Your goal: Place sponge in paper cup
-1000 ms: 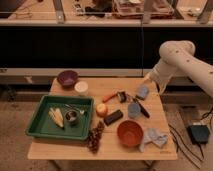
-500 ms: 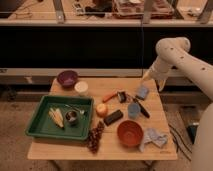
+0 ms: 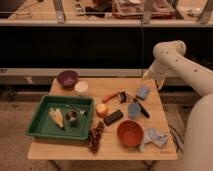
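A small blue-grey sponge (image 3: 143,92) lies on the wooden table (image 3: 75,147) near its far right edge. A blue-grey paper cup (image 3: 133,110) stands upright a little in front of it and to its left. My gripper (image 3: 149,76) is at the end of the white arm (image 3: 170,55), above the table's far right corner, just behind and above the sponge. It holds nothing that I can see.
A green tray (image 3: 37,127) with corn and a metal cup sits at the left. There are also a purple bowl (image 3: 67,78), white cup (image 3: 81,88), orange fruit (image 3: 102,109), black block (image 3: 113,117), red-handled brush (image 3: 116,95), orange bowl (image 3: 130,133), grapes (image 3: 95,137) and grey cloth (image 3: 154,138).
The arm's elbow has risen and its lower link now fills the right edge of the view. The gripper has stayed near the table's far right corner. The objects have not moved.
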